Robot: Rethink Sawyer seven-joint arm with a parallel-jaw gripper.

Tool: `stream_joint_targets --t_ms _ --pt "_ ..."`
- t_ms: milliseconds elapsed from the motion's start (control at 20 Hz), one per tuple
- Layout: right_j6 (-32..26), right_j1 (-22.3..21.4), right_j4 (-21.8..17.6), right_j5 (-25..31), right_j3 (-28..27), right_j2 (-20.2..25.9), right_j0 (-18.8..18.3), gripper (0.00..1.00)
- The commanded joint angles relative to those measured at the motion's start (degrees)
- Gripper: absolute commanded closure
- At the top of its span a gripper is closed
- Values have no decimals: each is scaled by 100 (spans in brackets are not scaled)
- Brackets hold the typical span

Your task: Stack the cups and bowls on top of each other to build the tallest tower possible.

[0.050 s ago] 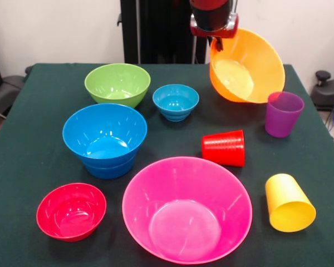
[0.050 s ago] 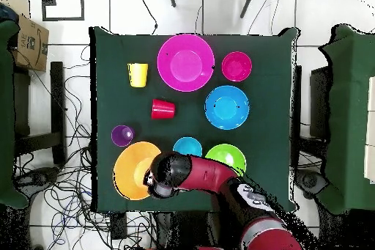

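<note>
Claw [image 1: 216, 40] clamped on tilted orange bowl [image 1: 250, 64]'s rim, hidden overhead by arm [image 2: 209, 174].

I see a lab — loose cables [image 2: 69, 188] across tiled floor [image 2: 132, 12], a cardboard box [image 2: 29, 42] beside the green-clothed surface [image 2: 278, 64].

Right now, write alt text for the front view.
A robot gripper holds a tilted orange bowl by its rim above a green-clothed table. Below sit pink, blue, green and red bowls, plus cups.
</note>
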Motion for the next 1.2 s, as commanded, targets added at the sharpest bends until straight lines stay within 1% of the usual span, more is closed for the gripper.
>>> stream_joint_targets --t_ms 50,350,650,800,1000,1150,1200 --pt "351 -128 351 1224 -656 405 -132 100" --pt "-56 -282 302 2143 -870 647 -387 100" --pt "-392 -308 128 2667 -1092 847 -595 100" --pt "-476 -326 78 2791 -1136 935 -682 100" --pt "-636 -358 28 2768 -1086 1095 -835 100" --pt "-1099 -306 -146 2551 -1097 1349 -1063 100" --pt "-1173 -290 -182 2563 -1122 1407 -1108 100"
